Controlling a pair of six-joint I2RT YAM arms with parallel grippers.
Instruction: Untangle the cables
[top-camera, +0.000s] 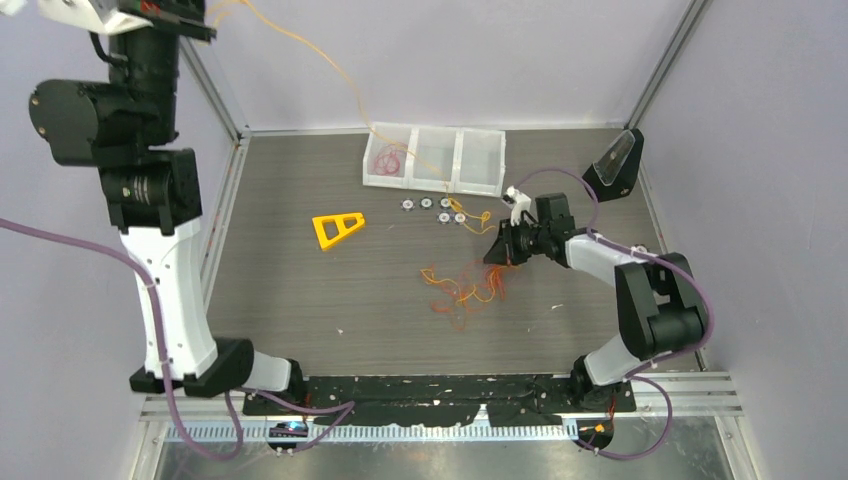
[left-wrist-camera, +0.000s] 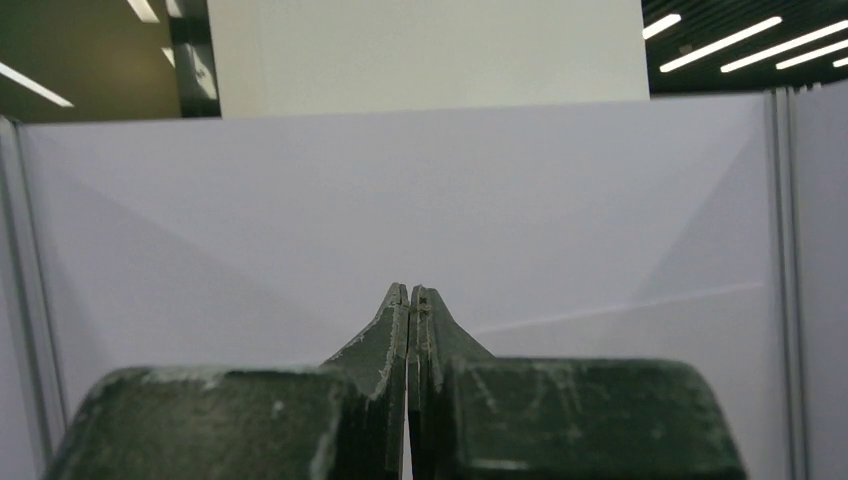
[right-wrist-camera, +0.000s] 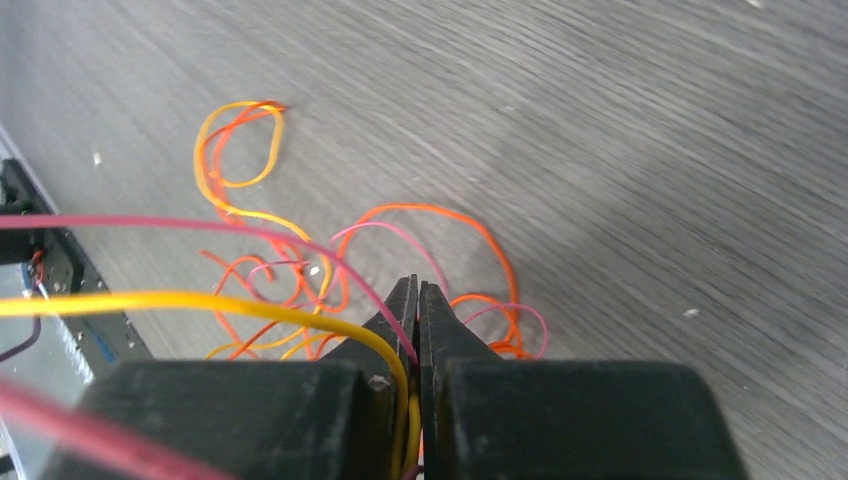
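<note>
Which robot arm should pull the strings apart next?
Right, most likely. The right tool is shut on cables just over the tangle on the table. The left tool is shut, raised high facing the wall, far from it.

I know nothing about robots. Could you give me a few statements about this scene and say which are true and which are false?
1. The right gripper is shut on a yellow cable. True.
2. The yellow triangular frame lies inside the white tray. False: it lies on the table, apart from the tray.
3. The left gripper is wide open. False: its fingers are pressed together.
4. A tangle of orange cables lies on the table. True.
</note>
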